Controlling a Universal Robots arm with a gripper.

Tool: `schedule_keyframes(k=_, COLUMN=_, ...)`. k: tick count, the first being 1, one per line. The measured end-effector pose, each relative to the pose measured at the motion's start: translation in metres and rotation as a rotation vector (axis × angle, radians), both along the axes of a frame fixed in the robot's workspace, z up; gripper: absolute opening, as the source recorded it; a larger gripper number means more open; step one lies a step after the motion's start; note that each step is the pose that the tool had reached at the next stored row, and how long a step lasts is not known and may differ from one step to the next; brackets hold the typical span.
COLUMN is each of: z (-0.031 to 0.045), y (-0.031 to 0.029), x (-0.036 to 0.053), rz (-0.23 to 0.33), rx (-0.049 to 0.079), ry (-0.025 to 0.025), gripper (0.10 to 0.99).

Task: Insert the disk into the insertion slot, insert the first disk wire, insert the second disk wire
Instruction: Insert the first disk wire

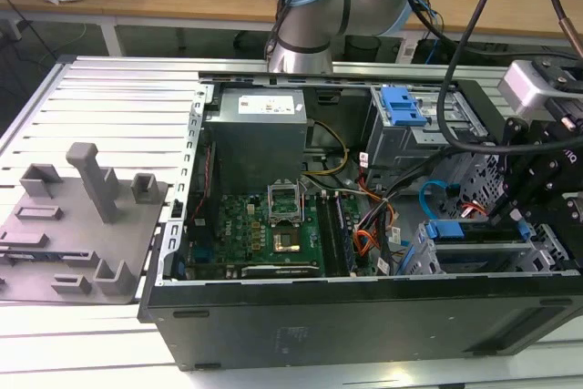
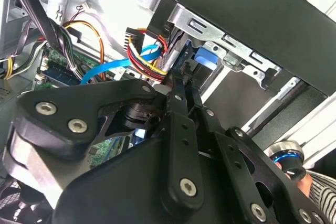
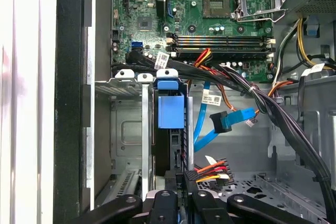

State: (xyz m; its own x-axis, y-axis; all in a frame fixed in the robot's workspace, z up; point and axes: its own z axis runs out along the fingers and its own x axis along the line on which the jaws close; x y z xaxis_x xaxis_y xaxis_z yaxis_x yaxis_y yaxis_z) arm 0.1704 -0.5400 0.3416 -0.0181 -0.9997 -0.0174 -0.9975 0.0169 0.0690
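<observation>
Slatted metal table (image 1: 118,97) carries one open computer case (image 1: 364,316). The gripper (image 3: 181,184) fingers pinch narrowly on the first disk wire (image 3: 212,169) at its dark plug, by the end of the one blue-framed disk (image 3: 170,111), which stands on edge in the insertion slot (image 3: 123,88), long axis toward the motherboard (image 3: 210,3). One light-blue second disk wire (image 3: 220,121) loops beside.

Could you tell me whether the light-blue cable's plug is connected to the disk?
Unplugged: in the first wrist view the light-blue cable's plug hangs free, apart from the disk's blue carrier.
</observation>
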Motion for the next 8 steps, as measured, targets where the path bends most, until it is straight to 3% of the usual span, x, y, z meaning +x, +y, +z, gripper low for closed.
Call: schedule_keyframes(k=8, z=-0.0056, y=0.0001, x=0.0012, rz=0.0, rx=0.004, ry=0.0033, gripper=0.173)
